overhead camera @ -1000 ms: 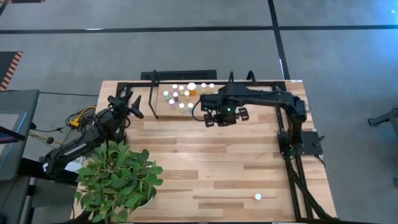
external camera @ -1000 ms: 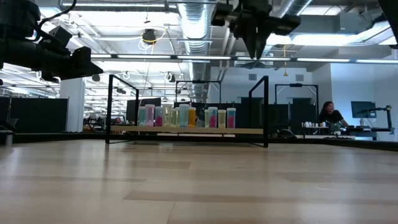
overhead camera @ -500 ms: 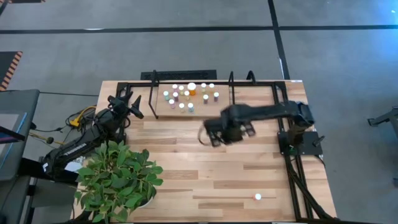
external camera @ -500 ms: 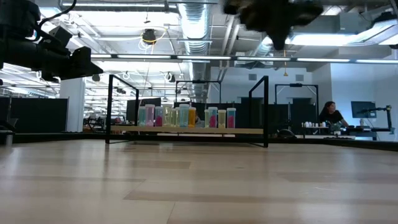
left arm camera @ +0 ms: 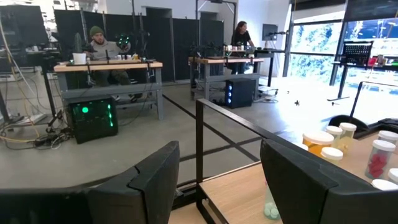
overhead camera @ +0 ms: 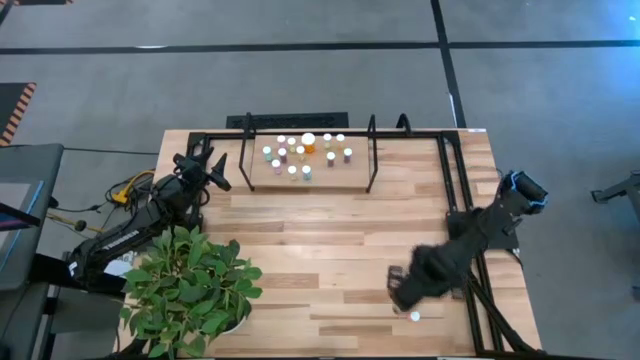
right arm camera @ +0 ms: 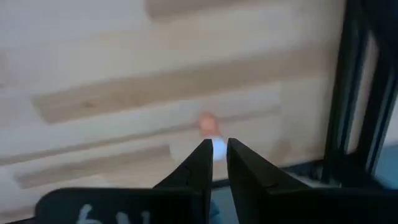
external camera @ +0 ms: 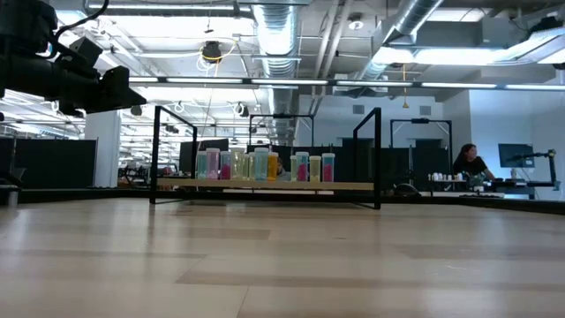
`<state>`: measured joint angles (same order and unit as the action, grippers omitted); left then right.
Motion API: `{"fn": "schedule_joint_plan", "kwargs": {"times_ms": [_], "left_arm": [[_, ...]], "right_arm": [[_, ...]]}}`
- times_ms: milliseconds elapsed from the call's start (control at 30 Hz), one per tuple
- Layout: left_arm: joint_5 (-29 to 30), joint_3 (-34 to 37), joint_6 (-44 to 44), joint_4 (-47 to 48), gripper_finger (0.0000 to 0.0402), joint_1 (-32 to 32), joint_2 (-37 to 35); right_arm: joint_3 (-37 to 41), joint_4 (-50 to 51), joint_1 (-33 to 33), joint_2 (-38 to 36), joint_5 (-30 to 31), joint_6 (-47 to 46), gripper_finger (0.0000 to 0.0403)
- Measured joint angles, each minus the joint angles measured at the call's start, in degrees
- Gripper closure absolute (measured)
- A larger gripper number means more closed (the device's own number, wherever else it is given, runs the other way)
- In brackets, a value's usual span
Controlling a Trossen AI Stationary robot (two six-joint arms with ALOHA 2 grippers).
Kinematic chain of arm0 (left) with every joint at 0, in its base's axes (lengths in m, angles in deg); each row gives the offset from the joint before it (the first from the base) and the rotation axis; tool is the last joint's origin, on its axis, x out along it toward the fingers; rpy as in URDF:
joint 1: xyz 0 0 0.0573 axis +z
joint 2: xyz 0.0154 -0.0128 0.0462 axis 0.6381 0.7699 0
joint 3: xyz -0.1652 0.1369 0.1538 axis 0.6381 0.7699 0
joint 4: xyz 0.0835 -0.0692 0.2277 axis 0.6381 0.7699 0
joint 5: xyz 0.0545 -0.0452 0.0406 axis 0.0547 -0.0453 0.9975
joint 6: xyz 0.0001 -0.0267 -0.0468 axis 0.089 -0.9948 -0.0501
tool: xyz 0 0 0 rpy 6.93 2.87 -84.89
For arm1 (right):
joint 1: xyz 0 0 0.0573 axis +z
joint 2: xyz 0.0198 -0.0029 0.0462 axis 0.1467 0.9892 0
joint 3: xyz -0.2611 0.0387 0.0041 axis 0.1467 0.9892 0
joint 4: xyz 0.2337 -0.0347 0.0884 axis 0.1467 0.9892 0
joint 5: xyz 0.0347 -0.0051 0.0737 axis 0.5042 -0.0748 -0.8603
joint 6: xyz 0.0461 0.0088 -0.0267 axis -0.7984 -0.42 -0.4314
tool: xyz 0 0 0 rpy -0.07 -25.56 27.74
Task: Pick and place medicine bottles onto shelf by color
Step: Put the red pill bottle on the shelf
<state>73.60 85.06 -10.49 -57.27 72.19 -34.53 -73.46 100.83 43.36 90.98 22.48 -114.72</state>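
Moving fast, well above the wooden table (overhead camera: 300,250) at about five o'clock in the overhead view: the right gripper (overhead camera: 405,295), blurred, jaws pressed together and empty. Just beside its tips, toward six o'clock: a single small bottle (overhead camera: 414,316) with a pale cap, standing alone on the table. In the right wrist view, that same bottle (right arm camera: 211,134) just beyond the closed fingertips (right arm camera: 202,158), orange body, pale cap.

Waiting near the table's nine o'clock edge: the left gripper (overhead camera: 212,165), raised, jaws partly spread, holding nothing, aimed toward the shelf (overhead camera: 350,178).

Standing at twelve o'clock: the black-framed shelf with its light board, carrying a cluster of small bottles (overhead camera: 300,155), among them one larger orange bottle (overhead camera: 309,143). Seen from table height, bottles upright in a row (external camera: 265,166).

Sitting at seven o'clock, below the left arm: a leafy green plant (overhead camera: 190,290).
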Motion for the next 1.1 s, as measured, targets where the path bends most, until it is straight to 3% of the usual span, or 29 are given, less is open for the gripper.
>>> {"fn": "schedule_joint_plan", "kwargs": {"times_ms": [133, 267, 567, 700, 933, 1100], "left_arm": [[0.0, 0.0, 0.0, 0.0, 0.0187, 0.0, 0.0], [0.0, 0.0, 0.0, 0.0, 0.0187, 0.0, 0.0], [0.0, 0.0, 0.0, 0.0, 0.0187, 0.0, 0.0], [-0.1, 0.0, 0.0, 0.0, 0.0187, 0.0, 0.0], [0.0, 0.0, 0.0, 0.0, 0.0187, 0.0, 0.0], [0.0, 0.0, 0.0, 0.0, 0.0187, 0.0, 0.0]], "right_arm": [[0.0, -2.5, 7.2, 1.3, -0.4, -13.9, 0.0332], [0.0, -5.2, 11.9, 2.2, 1.5, -22.0, 0.0332], [0.0, -7.5, 16.6, 4.2, 5.2, -28.5, 0.0317], [0.0, -7.9, 16.2, 4.0, 5.2, -29.0, 0.027], [2.0, -9.4, 16.1, 4.0, 6.4, -28.1, 0.0153], [7.7, -16.6, 15.8, 4.0, 6.6, -27.9, 0.0123]]}}
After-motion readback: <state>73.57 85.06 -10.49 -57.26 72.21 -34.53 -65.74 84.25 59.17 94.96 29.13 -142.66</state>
